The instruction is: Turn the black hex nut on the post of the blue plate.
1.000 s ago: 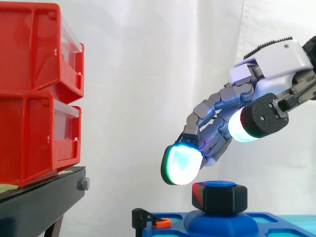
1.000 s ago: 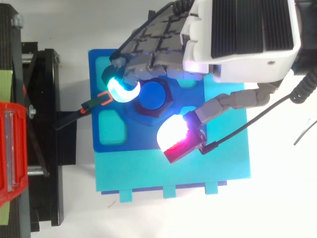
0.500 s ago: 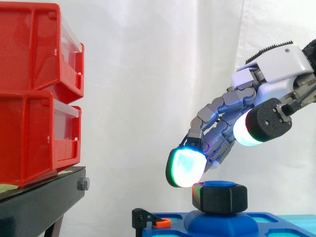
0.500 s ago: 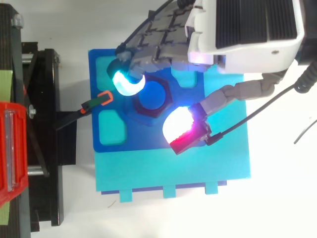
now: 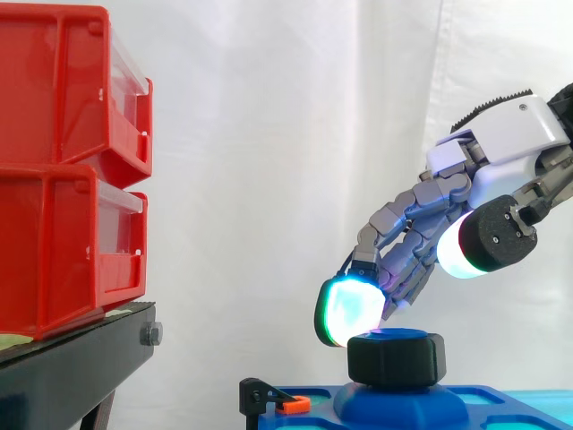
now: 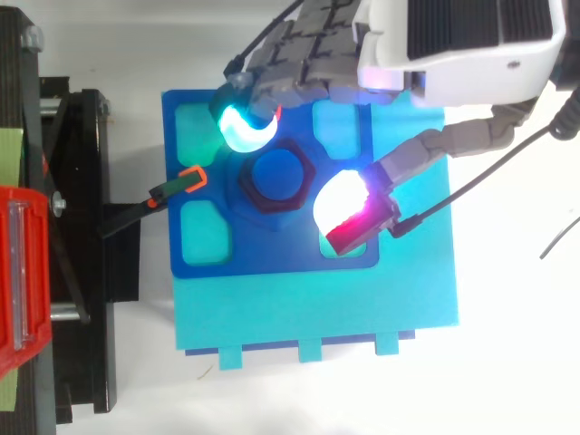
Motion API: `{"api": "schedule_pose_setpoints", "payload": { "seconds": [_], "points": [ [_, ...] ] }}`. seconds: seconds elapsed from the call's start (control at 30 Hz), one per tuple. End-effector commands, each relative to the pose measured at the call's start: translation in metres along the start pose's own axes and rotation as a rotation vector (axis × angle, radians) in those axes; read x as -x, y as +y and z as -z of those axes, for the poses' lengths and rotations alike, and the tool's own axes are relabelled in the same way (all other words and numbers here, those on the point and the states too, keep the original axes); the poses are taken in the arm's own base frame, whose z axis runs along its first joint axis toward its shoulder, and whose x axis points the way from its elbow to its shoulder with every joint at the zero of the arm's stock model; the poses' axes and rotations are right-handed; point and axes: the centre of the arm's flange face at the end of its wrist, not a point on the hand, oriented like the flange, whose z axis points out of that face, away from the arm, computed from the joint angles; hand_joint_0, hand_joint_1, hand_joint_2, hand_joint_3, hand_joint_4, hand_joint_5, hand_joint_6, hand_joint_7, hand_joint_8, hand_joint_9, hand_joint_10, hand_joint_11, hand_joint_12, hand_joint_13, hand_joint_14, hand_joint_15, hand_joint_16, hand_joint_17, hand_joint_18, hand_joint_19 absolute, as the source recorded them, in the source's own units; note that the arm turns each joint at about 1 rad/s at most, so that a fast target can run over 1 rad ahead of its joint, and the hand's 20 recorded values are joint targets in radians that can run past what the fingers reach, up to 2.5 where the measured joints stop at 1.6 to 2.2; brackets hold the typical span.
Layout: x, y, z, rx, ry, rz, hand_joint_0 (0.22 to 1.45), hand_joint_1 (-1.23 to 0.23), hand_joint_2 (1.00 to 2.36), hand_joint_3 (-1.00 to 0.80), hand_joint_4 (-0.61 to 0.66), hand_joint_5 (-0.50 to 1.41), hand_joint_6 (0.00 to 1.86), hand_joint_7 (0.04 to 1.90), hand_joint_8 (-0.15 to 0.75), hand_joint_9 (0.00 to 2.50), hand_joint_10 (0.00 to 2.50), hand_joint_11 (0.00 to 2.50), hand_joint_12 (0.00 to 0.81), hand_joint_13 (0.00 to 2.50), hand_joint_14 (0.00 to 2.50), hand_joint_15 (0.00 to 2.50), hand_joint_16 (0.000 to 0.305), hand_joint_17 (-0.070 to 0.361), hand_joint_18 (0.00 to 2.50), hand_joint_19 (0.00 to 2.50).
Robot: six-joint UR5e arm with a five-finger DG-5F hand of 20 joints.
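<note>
Holds the hand (image 5: 501, 148) slackly spread over the work, grasping nothing. Hovers a cyan-green fingertip pad (image 5: 351, 310) just above the upper left rim of the black hex nut (image 5: 397, 358); cannot tell whether touching. Carries the white-and-magenta thumb pad (image 6: 349, 204) on the nut's opposite side, higher than the nut and apart from it. Finds the nut seated on the blue post (image 6: 276, 175) at the middle of the blue plate (image 6: 208, 263). Rests the plate on a cyan base (image 6: 317, 313), with an orange-tipped black clamp (image 6: 177, 186) at the edge toward the black stand (image 5: 72, 372) bearing red bins (image 5: 63, 161).
</note>
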Motion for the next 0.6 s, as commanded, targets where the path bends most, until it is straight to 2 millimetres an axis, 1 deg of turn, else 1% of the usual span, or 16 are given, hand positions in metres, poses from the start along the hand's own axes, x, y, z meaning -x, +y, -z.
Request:
{"api": "schedule_pose_setpoints", "payload": {
  "seconds": [0.0, 0.1, 0.13, 0.27, 0.47, 0.57],
  "points": [
    [0.004, -0.005, 0.003, 0.003, 0.007, 0.001, 0.48, -0.38, 1.00, -0.50, 0.21, -0.19, 0.50, 0.65, 0.273, 0.46, 0.00, 0.00, 0.403, 0.49, 0.00, 0.00, 0.061, 0.137, 0.55, 0.18],
    [0.009, -0.006, 0.005, 0.009, 0.006, 0.001, 0.48, -0.39, 1.00, -0.50, 0.21, -0.19, 0.50, 0.66, 0.273, 0.47, 0.00, 0.00, 0.403, 0.49, 0.00, 0.01, 0.061, 0.137, 0.56, 0.18],
    [0.013, -0.004, 0.004, 0.014, -0.004, 0.001, 0.48, -0.39, 1.00, -0.50, 0.21, -0.19, 0.50, 0.66, 0.273, 0.47, 0.00, 0.00, 0.402, 0.50, 0.00, 0.00, 0.061, 0.137, 0.56, 0.19],
    [0.017, -0.004, 0.002, 0.025, -0.031, 0.003, 0.48, -0.39, 1.00, -0.50, 0.21, -0.19, 0.50, 0.67, 0.275, 0.47, 0.00, 0.00, 0.403, 0.50, 0.00, 0.01, 0.061, 0.138, 0.57, 0.19],
    [0.028, 0.009, -0.003, 0.056, -0.075, 0.008, 0.48, -0.38, 1.00, -0.50, 0.22, -0.19, 0.50, 0.68, 0.276, 0.47, 0.00, 0.00, 0.403, 0.51, 0.00, 0.01, 0.061, 0.137, 0.57, 0.19],
    [0.029, 0.011, -0.006, 0.062, -0.099, 0.007, 0.48, -0.39, 1.00, -0.50, 0.22, -0.19, 0.50, 0.68, 0.277, 0.47, 0.00, 0.00, 0.403, 0.51, 0.00, 0.02, 0.061, 0.137, 0.57, 0.19]
  ]
}}
